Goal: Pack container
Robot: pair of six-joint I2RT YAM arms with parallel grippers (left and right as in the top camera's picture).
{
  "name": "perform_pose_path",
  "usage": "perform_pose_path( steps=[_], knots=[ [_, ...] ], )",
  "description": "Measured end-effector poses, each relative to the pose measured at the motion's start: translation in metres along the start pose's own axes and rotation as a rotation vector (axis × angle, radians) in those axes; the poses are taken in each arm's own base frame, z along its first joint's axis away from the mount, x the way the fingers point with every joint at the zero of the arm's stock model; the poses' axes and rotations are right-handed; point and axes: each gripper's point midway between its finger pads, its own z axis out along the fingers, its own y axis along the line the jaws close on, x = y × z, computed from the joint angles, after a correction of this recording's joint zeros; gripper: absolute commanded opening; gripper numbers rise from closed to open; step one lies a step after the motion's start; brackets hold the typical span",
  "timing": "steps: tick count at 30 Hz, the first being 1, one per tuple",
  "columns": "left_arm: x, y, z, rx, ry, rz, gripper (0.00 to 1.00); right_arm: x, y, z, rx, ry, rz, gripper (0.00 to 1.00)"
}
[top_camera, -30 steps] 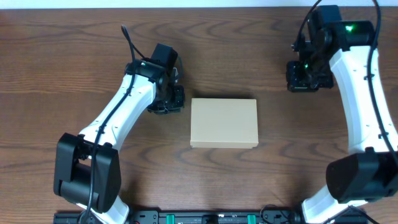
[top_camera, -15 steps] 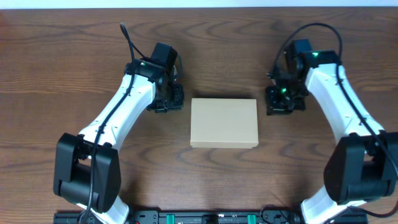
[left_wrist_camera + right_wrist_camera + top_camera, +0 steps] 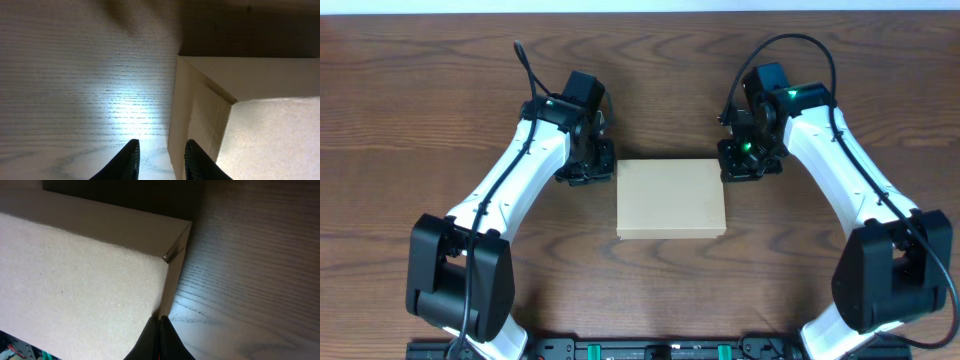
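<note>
- Closed box (image 3: 671, 200) sits mid-table (image 3: 420, 120).
- Left gripper (image 3: 160, 159), jaws slightly parted and empty, beside its far-left corner.
- Right gripper (image 3: 159, 337), clenched tight, at far-right corner.

Box: small rectangular cardboard box (image 3: 671, 199), plain tan, no print.
Table: wooden table (image 3: 420, 90), dark red-brown with wavy grain; pale grey under the wrist lights.
Arms: left arm (image 3: 520, 180) and right arm (image 3: 845, 170), white shells, black joints.
Light: green light (image 3: 790, 96), 1 o'clock of box.
Fingers: left gripper (image 3: 161, 157) and right gripper (image 3: 159, 332), black.
Rail: base rail (image 3: 650, 350), 6 o'clock edge, black with green spots.
</note>
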Motion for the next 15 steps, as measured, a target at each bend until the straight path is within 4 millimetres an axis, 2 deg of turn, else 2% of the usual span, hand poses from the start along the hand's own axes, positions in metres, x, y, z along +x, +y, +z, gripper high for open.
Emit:
perform_pose_path(
  steps=[5, 10, 11, 12, 14, 15],
  knots=[
    [0.003, -0.004, 0.0, 0.018, 0.013, 0.003, 0.28, -0.001, -0.002, -0.001, 0.002, -0.005, 0.005, 0.01],
    [0.009, -0.013, 0.002, 0.026, 0.026, 0.026, 0.26, -0.004, -0.015, -0.003, 0.03, -0.018, 0.029, 0.03],
    [0.011, -0.015, 0.002, 0.028, 0.03, 0.033, 0.28, -0.006, -0.022, -0.004, 0.051, -0.026, 0.038, 0.08],
    [0.011, -0.016, 0.003, 0.029, 0.03, 0.036, 0.34, -0.007, -0.028, -0.005, 0.067, -0.03, 0.048, 0.17],
    [0.009, -0.014, 0.003, 0.019, 0.023, 0.034, 0.58, -0.008, -0.039, -0.008, 0.09, -0.039, 0.083, 0.47],
    [0.007, -0.011, 0.002, 0.008, 0.014, 0.029, 0.63, -0.01, -0.046, -0.01, 0.097, -0.049, 0.095, 0.54]
  ],
)
